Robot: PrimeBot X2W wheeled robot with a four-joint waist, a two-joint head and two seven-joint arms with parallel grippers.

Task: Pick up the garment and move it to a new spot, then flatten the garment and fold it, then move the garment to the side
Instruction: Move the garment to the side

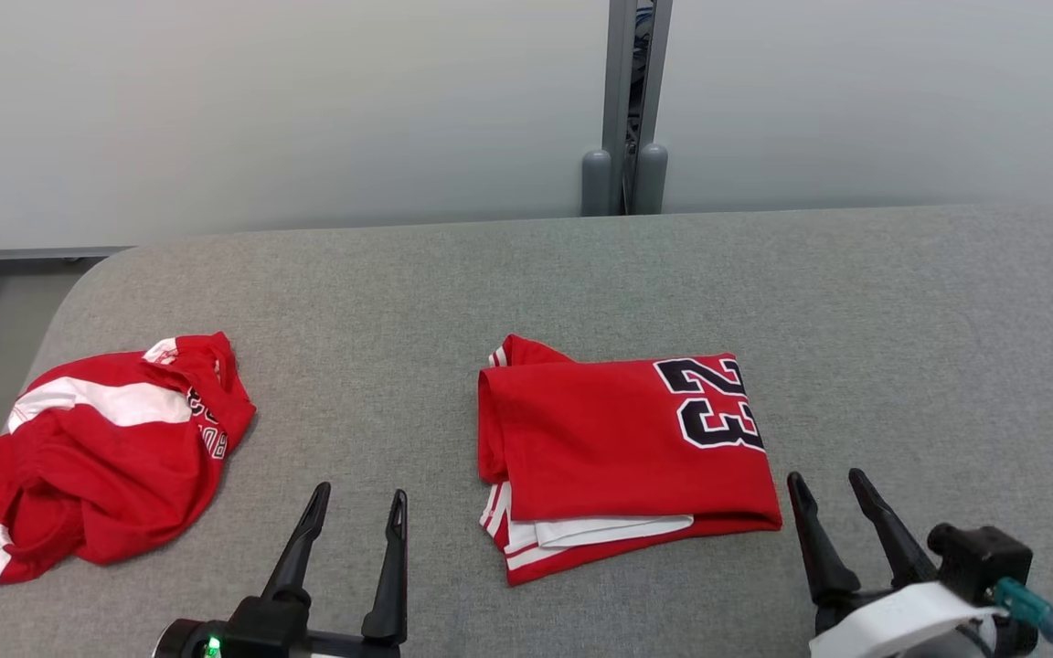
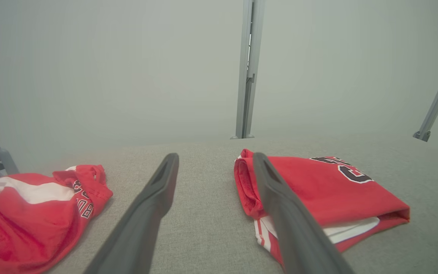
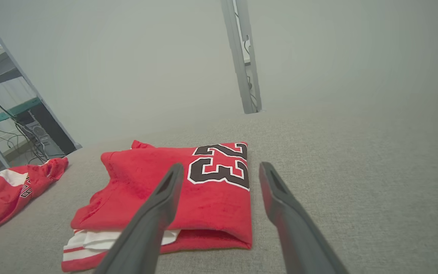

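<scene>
A grey fabric-covered counter (image 1: pixel 490 274) seen from above, with two red basketball jerseys lying loose on it, neither in any bin or basket. In the middle of the frame sits the folded jersey (image 1: pixel 618 439), a neat rectangle with a black "23" at its upper right corner and white trim showing along its lower edge. At the lower left, near the counter's rounded corner, lies a crumpled jersey (image 1: pixel 97 457) with a white stripe. The left fingers (image 1: pixel 300 539) rise from the bottom edge between the two garments, spread apart and holding nothing. The right fingers (image 1: pixel 817 539), at the lower right just beside the folded jersey's corner, are likewise spread and empty. Folding looks finished, so the step in hand seems to be moving the folded jersey aside. That calls for gripping every layer at its edges so the bundle keeps its shape.
</scene>
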